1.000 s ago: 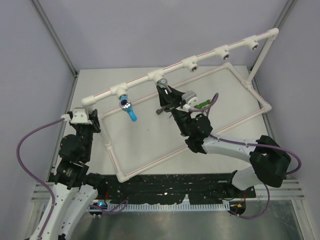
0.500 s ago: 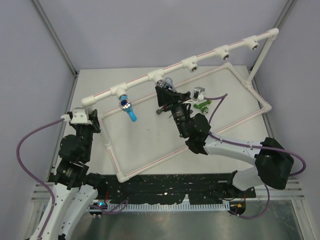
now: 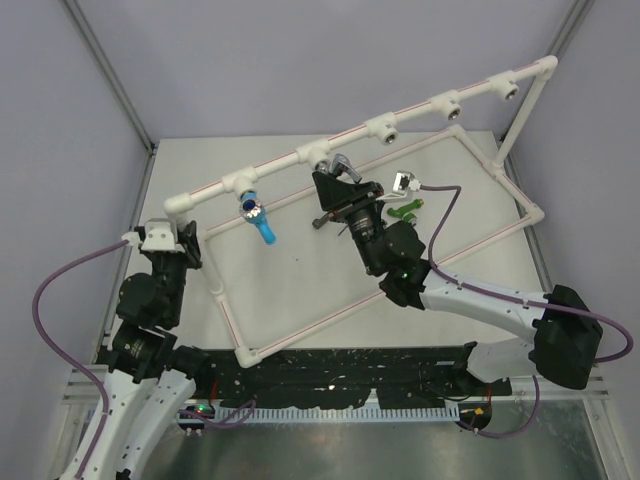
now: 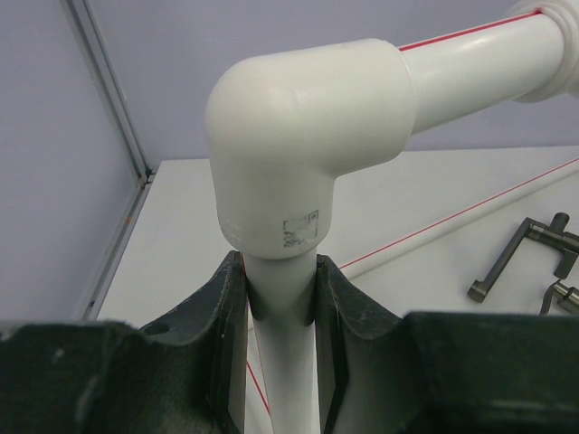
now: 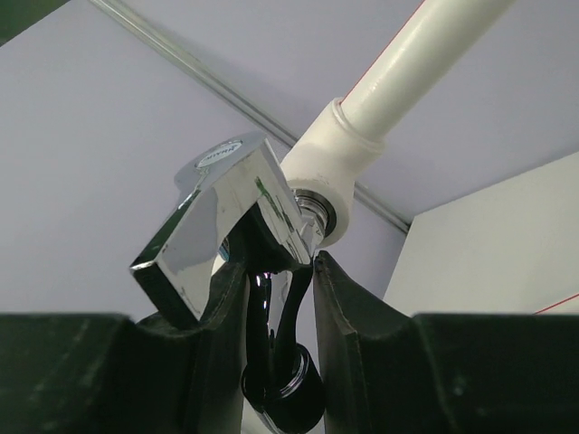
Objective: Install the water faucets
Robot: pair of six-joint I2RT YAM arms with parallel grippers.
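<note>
The shiny chrome faucet [image 3: 341, 164] has its threaded end at a round socket [image 5: 331, 172] of the white pipe frame [image 3: 420, 108]. My right gripper [image 3: 345, 188] is shut on its spout; the right wrist view shows its chrome body [image 5: 226, 221] between the fingers [image 5: 348, 307]. A blue faucet [image 3: 258, 218] hangs from the socket further left. A green faucet [image 3: 403, 212] and a dark one [image 3: 322, 220] lie on the table. My left gripper [image 3: 166, 236] is shut on the frame's upright pipe [image 4: 282, 362], just below the corner elbow [image 4: 303, 163].
The frame's lower rectangle [image 3: 300, 328] of thin red-striped pipe lies flat on the white table [image 3: 300, 270]. Three sockets to the right [image 3: 445, 104] stand open. Two dark brown-grey faucets [image 4: 525, 262] show at the right of the left wrist view. Grey walls surround the table.
My right wrist has rolled while holding the chrome faucet at the socket, and its arm has shifted right, uncovering more of the green faucet. My left arm has not moved.
</note>
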